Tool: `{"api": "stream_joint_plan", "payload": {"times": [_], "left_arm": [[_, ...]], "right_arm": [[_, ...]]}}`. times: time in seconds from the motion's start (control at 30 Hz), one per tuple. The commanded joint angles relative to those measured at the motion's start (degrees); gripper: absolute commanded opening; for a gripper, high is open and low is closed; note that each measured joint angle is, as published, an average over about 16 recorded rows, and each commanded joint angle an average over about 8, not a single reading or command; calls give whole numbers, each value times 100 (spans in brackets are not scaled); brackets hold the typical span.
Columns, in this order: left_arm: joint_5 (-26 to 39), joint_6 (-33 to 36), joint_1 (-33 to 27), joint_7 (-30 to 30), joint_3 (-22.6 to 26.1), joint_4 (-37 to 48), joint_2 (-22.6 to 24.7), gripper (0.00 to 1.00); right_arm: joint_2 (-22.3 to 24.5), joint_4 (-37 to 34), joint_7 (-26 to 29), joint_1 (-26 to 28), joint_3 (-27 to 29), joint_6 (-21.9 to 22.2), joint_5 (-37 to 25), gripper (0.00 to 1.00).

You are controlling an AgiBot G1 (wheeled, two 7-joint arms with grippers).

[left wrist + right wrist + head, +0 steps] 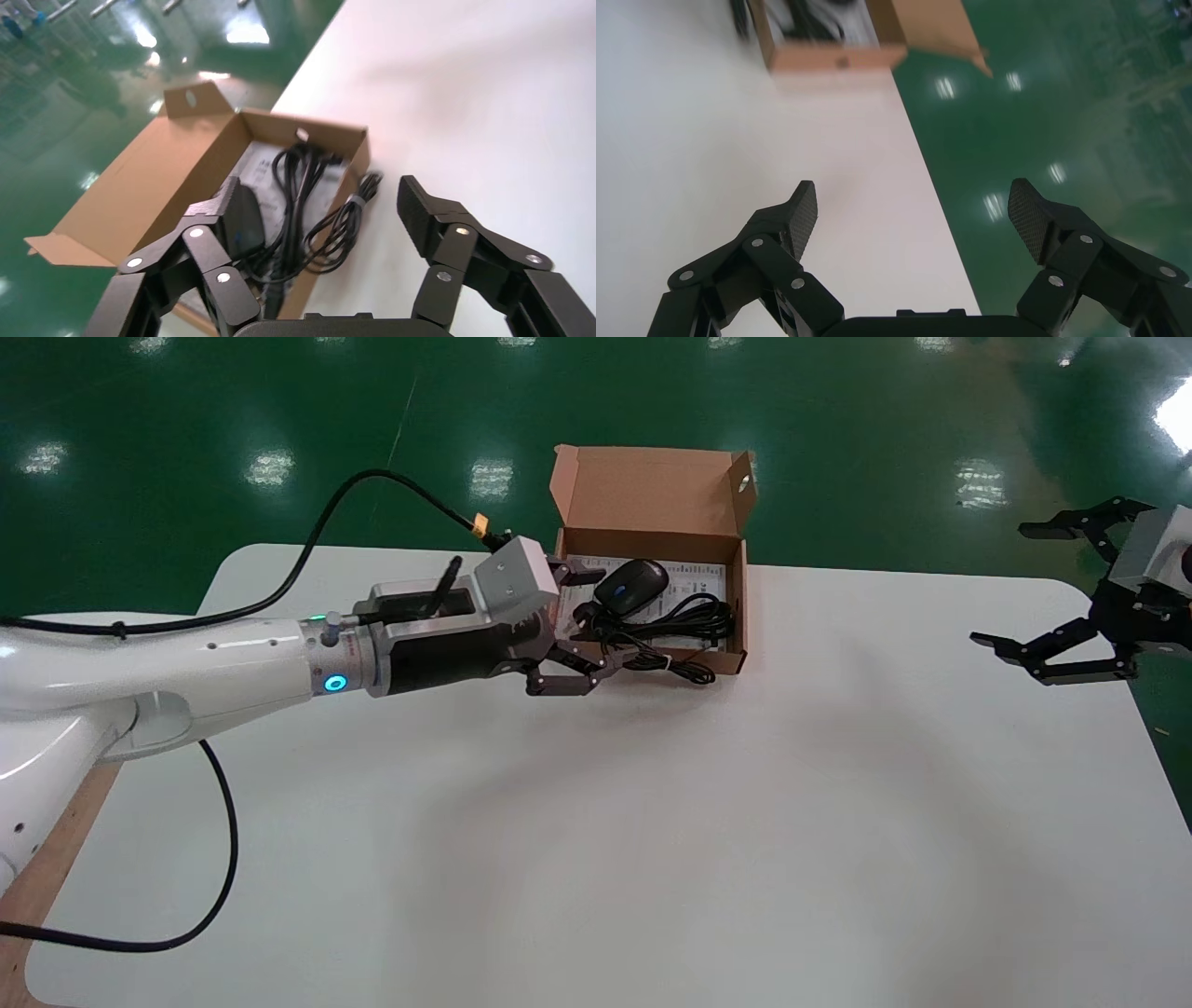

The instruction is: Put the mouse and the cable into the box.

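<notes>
The white desk [652,850], with rounded corners, stands on a glossy green floor [885,421]. One thing sits directly on it: an open cardboard box [652,486], right in front of the left fingers [563,686], at the desk edge farthest from the robot, its lid flap standing up over the floor. A loop of the black cable [694,617] spills over the box's low front wall and rests on the desk just beside it, close to the left fingers' tips. Between that spot and the right fingers [1024,649], which hang above the desk's side edge, well apart from the box, lies plain white surface.
</notes>
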Motion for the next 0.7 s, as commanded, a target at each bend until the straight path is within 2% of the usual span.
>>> {"api": "stream_joint_plan", "payload": {"times": [0.03,0.7], "left_arm": [[-77,155,111,-142,-146,-178,-144,100],[-855,1712,1225,-1576,-1614,-1967,-1588,100]], "right_arm": [[17,244,209,-172,93,-57,153,100],[186,2699,2309,-1897,1026,-625,1695,100]]}}
